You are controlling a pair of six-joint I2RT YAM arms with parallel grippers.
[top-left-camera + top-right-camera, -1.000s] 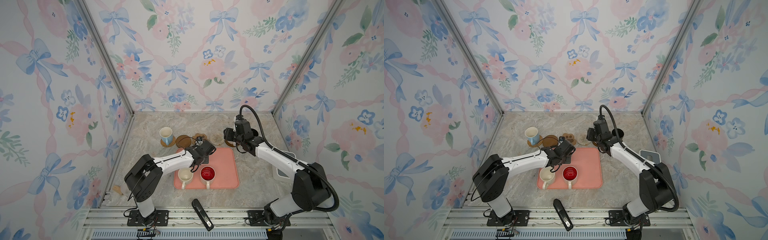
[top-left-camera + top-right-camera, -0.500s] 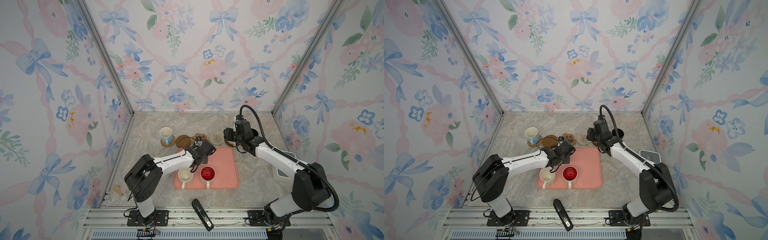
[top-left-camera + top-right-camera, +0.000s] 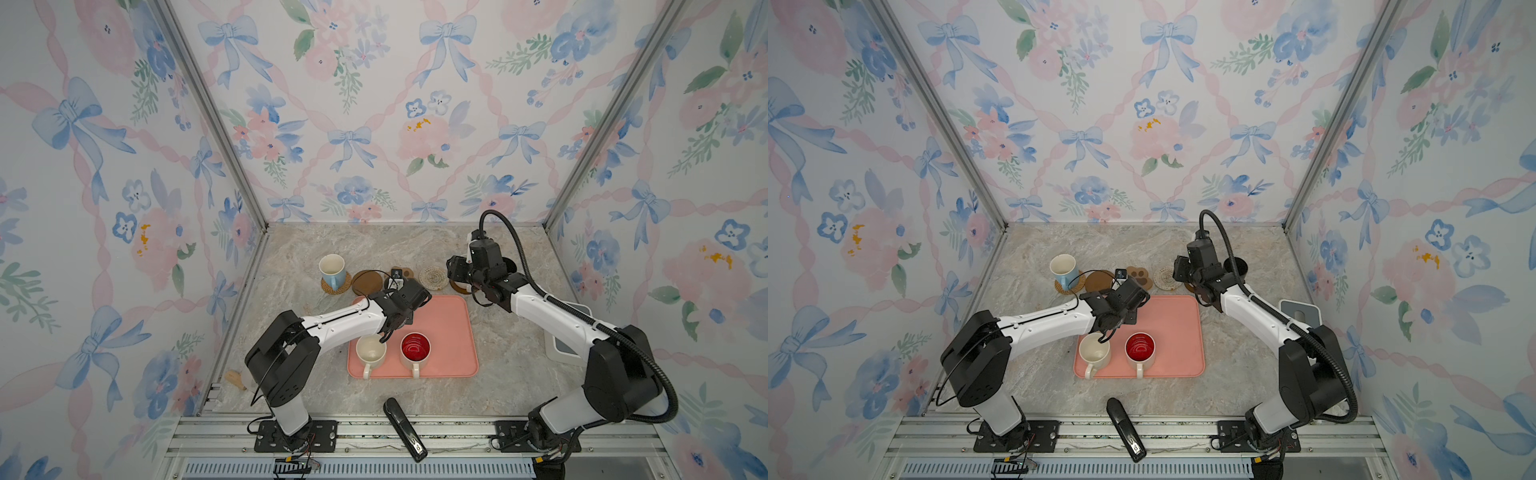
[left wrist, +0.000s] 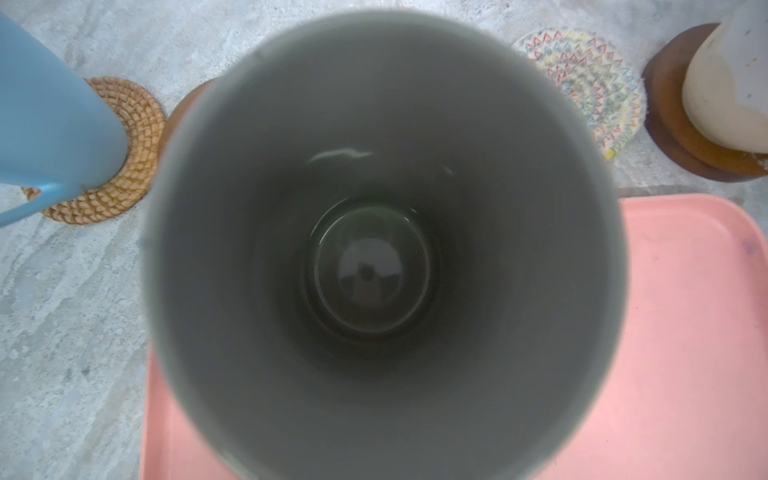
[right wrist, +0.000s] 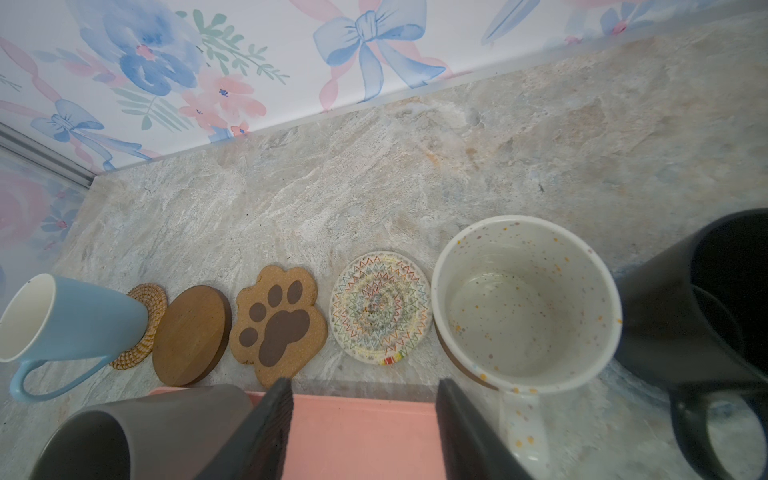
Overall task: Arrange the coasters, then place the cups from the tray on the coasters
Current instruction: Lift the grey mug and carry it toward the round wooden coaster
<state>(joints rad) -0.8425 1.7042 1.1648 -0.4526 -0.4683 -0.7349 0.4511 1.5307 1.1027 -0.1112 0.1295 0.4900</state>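
Observation:
My left gripper [image 3: 409, 297] is shut on the grey cup [image 4: 382, 257], whose inside fills the left wrist view; the cup hangs over the far left corner of the pink tray [image 3: 451, 332]. A cream cup [image 3: 371, 350] and a red-lined white cup [image 3: 414, 347] stand on the tray. The light blue cup [image 3: 332, 268] sits on the rattan coaster [image 5: 143, 328]. Beside it lie a bare brown round [image 5: 191, 334], the paw-print coaster [image 5: 278, 320] and a cream crochet coaster [image 5: 380, 307]. The speckled cup [image 5: 523, 303] sits on a brown round [image 4: 673, 137], next to the black cup [image 5: 706, 316]. My right gripper [image 5: 365, 432] hangs open above the tray's far edge.
A black stapler-like object [image 3: 405, 428] lies near the front rail. A grey-white box [image 3: 569, 332] stands against the right wall behind my right arm. A small wooden piece [image 3: 235, 379] lies at the front left corner. The walls close in on three sides.

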